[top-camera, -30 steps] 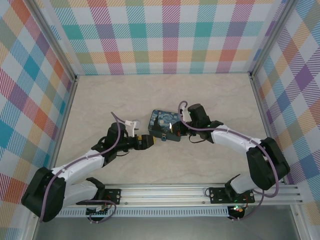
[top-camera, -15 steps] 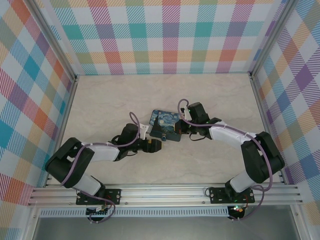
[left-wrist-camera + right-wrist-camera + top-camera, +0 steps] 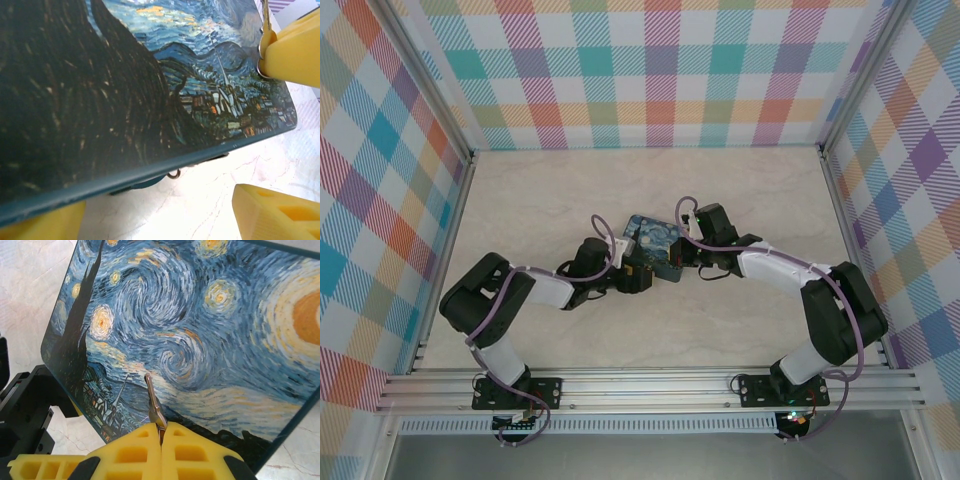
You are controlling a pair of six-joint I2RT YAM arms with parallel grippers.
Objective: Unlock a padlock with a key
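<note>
your right end effector [image 3: 161, 431] was pinched fully together on the key [image 3: 153, 399]; in the right wrist view its yellow fingers [image 3: 200, 452] met with no gap between them, and the thin grey key stood out from between their tips, its blade lying over the lower part of the painted tin [image 3: 215, 315]; in the left wrist view the same key showed as a thin sliver at the tip of a yellow finger, over the tin's far right corner, with a small ring just below it; your left end effector [image 3: 159, 201] stood wide open and had hold of nothing; one of its fingers sat at the tin's near edge on the left, and i could not tell whether it touched; the other finger was off to the right, with bare worktop [image 3: 215, 177] between it and the tin; the padlock [image 3: 146, 183] was tucked just under the tin's near edge, a bluish shape mostly hidden, with a small silvery loop showing beside it; from above, the tin lay flat near the middle of the worktop, your left end effector [image 3: 640, 277] at its near left corner and your right end effector [image 3: 675, 256] at its right side; the padlock and key were too small to make out from there
</note>
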